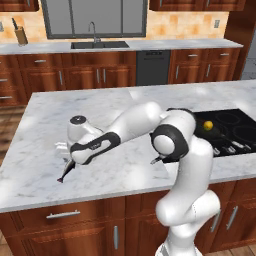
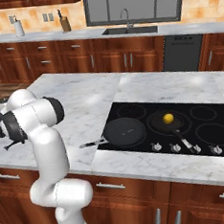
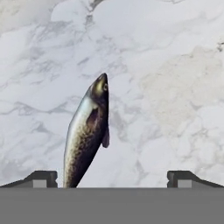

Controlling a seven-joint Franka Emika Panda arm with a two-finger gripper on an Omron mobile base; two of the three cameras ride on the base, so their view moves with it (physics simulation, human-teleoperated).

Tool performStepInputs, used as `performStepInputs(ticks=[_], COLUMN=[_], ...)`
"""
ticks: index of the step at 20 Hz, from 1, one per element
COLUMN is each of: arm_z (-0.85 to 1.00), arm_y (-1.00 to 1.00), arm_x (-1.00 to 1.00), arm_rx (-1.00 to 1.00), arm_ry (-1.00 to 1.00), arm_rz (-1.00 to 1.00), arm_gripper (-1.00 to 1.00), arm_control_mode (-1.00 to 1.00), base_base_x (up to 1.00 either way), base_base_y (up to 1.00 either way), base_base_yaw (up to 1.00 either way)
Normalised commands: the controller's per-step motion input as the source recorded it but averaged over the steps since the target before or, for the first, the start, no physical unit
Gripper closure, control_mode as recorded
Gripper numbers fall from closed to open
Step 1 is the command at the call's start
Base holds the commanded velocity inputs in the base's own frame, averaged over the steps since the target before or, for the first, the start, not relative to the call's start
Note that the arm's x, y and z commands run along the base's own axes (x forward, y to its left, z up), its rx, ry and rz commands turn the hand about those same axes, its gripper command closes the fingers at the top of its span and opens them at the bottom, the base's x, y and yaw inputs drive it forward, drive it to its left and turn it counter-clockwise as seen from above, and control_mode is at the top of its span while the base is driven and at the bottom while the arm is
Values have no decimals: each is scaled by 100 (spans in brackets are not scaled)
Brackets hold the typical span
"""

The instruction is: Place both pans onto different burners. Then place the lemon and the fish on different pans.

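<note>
The gripper is seen in the hand view with its two dark fingertips set wide apart and nothing held between them. Between them, nearer the one at the left of that view, the fish lies on the marble countertop, its head pointing toward the top of the picture; its tail end is cut off at the bottom of the picture. In the left base view only one dark end of the fish is shown, poking out from under the hand, which is lowered over the left part of the island countertop.

The cooktop is shown almost in full in the right base view. Two black frying pans stand on it: the left pan is empty, its handle reaching out over the marble, and the middle pan holds the lemon. Each pan rests over a different burner, and further burner rings are left bare to the right. A row of small silver knobs runs along the front edge of the glass.

In the left base view the arm covers much of the cooktop, but the lemon and part of its pan are seen there.
</note>
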Motion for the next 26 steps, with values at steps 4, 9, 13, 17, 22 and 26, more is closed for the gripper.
performStepInputs(ticks=[4, 9, 13, 17, 22, 26], arm_z=[-21, -35, -20, 0, -5, -30], arm_y=[8, 0, 0, 0, 0, 0], arm_x=[1, 1, 16, 33, 35, 23], arm_rx=[-6, -3, 0, 1, 2, 0], arm_ry=[3, 0, 0, 0, 0, 0], arm_rz=[-1, 0, -1, -3, -4, -2], arm_gripper=[-100, -100, -100, -100, -100, -100], arm_control_mode=[-100, -100, -100, -100, -100, -100], base_base_x=[0, 0, 0, 0, 0, 0], base_base_y=[0, 0, 0, 0, 0, 0], base_base_yaw=[0, 0, 0, 0, 0, 0])
